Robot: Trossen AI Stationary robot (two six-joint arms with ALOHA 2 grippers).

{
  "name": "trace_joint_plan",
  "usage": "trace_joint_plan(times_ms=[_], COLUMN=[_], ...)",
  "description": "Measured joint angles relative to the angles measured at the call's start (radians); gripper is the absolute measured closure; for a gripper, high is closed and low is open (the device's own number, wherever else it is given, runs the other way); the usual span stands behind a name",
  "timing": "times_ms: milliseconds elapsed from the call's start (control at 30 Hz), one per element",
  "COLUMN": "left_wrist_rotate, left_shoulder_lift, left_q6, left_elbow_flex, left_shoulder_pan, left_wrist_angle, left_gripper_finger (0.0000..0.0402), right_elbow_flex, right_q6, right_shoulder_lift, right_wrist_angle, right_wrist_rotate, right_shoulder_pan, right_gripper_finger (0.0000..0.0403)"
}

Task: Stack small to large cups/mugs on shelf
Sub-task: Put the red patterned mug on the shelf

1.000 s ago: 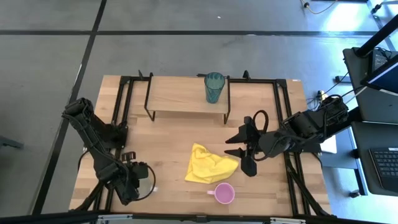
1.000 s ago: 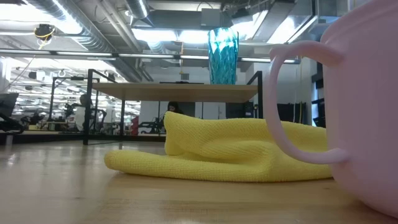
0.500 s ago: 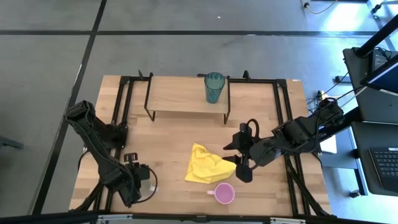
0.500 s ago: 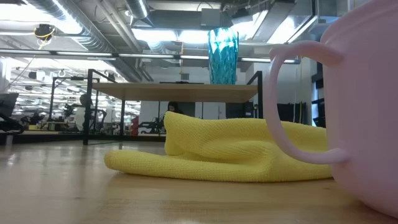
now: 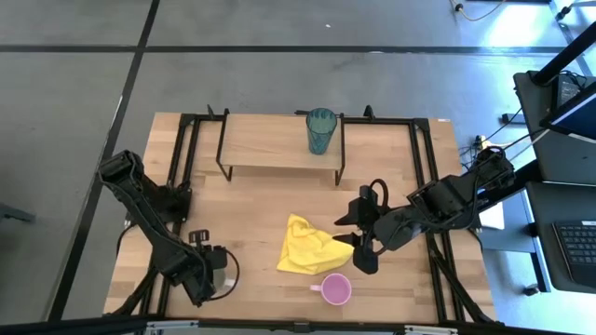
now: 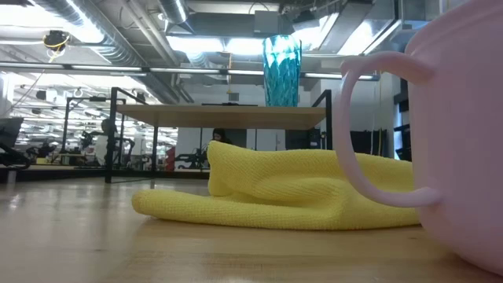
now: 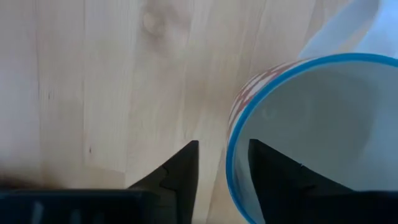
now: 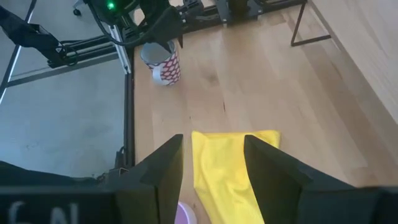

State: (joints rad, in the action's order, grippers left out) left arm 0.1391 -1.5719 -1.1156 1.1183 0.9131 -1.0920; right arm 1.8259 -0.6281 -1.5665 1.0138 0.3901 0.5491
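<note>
Right now I am holding the left gripper [image 7: 221,163] low over the near left part of the table [image 5: 251,209], straddling the rim of the patterned mug [image 7: 311,130]. Its fingers [image 7: 180,171] are standing apart: one is sitting outside the mug wall over bare wood, the other is reaching inside the blue-edged rim. I cannot tell whether either finger is touching the wall. From the right wrist view the mug [image 8: 163,65] is standing upright, with the left arm hanging over it.

I am keeping the right gripper [image 5: 362,244] out over the middle of the table, its fingers [image 8: 163,165] spread and holding nothing. Directly under and ahead of it the yellow cloth [image 5: 312,247] is lying crumpled. The pink mug [image 5: 335,289] is sitting just beside that gripper, nearer the front edge, upright with its handle pointing to the left. From the low view the pink mug [image 6: 460,141] is filling the near side of the picture, with the cloth [image 6: 275,196] lying behind it.

Well beyond the right gripper, the shelf [image 5: 270,144] is standing at the back of the table, and the teal tumbler [image 5: 321,130] is standing upright on its right end. The low view is showing the tumbler [image 6: 281,69] on top of the board [image 6: 220,116].
</note>
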Motion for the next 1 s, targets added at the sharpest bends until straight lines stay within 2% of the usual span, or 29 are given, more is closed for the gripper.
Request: trace_joint_plan(times_ms=[300,467,700,867,1000], left_wrist_rotate=[-0.008,-0.014,-0.024,0.006,0.008], left_shoulder_lift=[0.005,0.003,0.008,0.041,0.073], left_q6=[0.003,0.017,0.051,0.077,0.151], left_elbow_flex=[0.001,0.0,0.0,-0.001,0.059], left_shoulder_pan=[-0.022,-0.041,-0.065,-0.084,-0.118], left_wrist_angle=[0.008,0.018,0.035,0.025,-0.037], left_gripper_finger=[0.0386,0.0377,0.0388,0.0388,0.0388], right_elbow_flex=[0.0,0.0,0.0,0.0,0.0], right_q6=[0.0,-0.002,-0.036,-0.063,-0.078], right_shoulder_lift=[0.0,0.0,0.0,0.0,0.0], right_wrist_angle=[0.009,0.011,0.033,0.077,0.105], right_wrist_rotate=[0.008,0.009,0.009,0.01,0.009], right_shoulder_pan=[0.0,0.0,0.0,0.006,0.009], right_gripper_finger=[0.0233,0.0233,0.0233,0.0233,0.0233])
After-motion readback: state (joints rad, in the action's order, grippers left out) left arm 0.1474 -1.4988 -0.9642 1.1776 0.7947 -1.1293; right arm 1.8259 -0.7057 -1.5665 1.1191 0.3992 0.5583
